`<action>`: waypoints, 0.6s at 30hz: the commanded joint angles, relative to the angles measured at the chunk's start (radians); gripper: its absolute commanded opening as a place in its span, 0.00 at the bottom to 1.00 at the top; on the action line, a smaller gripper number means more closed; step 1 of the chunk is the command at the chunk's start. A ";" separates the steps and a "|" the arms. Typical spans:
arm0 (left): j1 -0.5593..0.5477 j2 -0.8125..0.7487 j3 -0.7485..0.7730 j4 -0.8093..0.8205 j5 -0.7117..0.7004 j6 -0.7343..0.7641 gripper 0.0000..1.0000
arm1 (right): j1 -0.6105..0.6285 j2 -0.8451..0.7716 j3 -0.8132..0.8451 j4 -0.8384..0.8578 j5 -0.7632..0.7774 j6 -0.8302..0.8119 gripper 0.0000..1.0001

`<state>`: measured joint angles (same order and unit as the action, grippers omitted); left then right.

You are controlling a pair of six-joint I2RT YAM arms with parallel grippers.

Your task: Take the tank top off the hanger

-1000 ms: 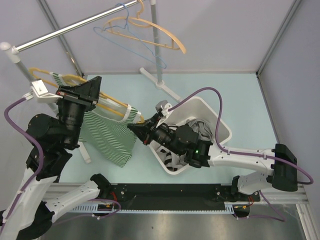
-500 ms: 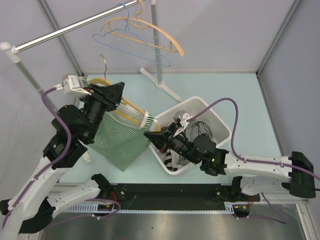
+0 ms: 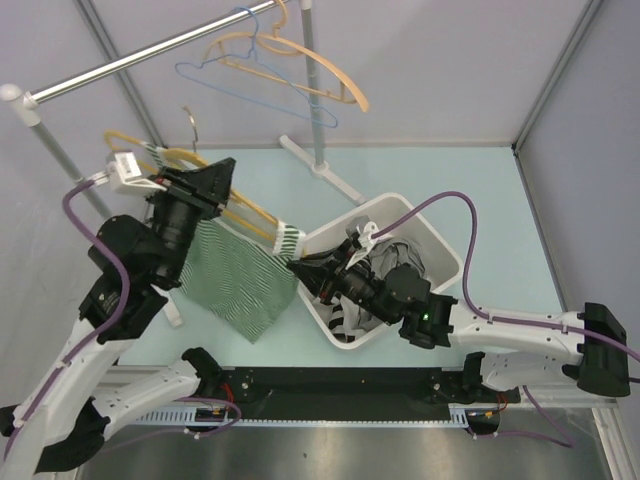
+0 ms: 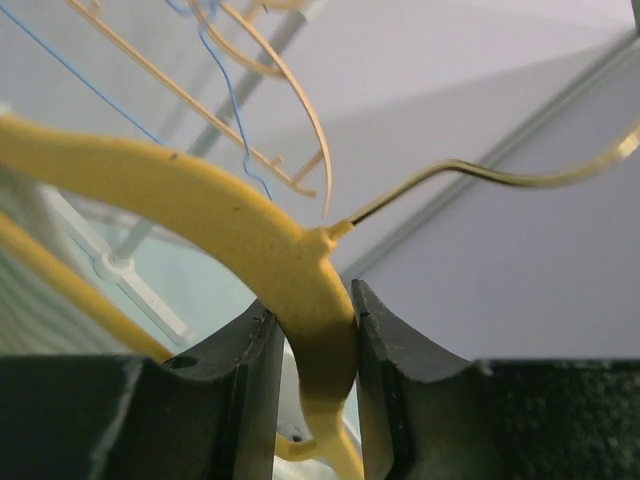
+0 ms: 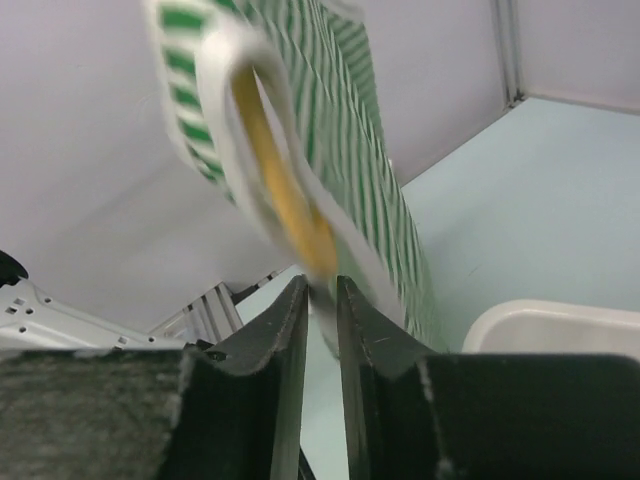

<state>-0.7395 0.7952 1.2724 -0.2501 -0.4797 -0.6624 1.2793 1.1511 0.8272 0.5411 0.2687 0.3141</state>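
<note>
robot lab: grey panel walls (image 3: 430,60), clothes rail (image 3: 140,58)

A green-and-white striped tank top (image 3: 240,285) with white-trimmed straps hangs from a yellow plastic hanger (image 3: 255,214), which is held aloft at a tilt. The hanger's neck, just below its thin metal hook, is clamped between the jaws of the left claw (image 4: 305,330). One strap (blurred in the right wrist view) loops round the tip of the hanger's arm, and the striped body drapes loosely beneath.
</note>
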 commanded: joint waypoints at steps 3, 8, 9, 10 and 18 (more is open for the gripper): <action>0.043 -0.074 0.050 0.140 -0.085 0.043 0.00 | -0.014 0.035 0.062 0.040 0.018 0.008 0.34; 0.042 -0.083 0.044 0.132 -0.068 0.009 0.00 | -0.017 0.081 0.085 0.077 -0.019 -0.021 0.49; 0.043 -0.082 0.044 0.132 -0.069 0.009 0.00 | -0.017 0.085 0.087 0.089 -0.025 -0.026 0.50; 0.043 -0.083 0.045 0.129 -0.068 0.009 0.00 | -0.017 0.087 0.087 0.100 -0.045 -0.032 0.51; 0.043 -0.083 0.050 0.123 -0.057 0.001 0.00 | -0.020 0.145 0.125 0.157 -0.078 -0.079 0.56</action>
<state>-0.7036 0.7097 1.2926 -0.1684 -0.5541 -0.6548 1.2655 1.2671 0.8726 0.5953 0.2077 0.2741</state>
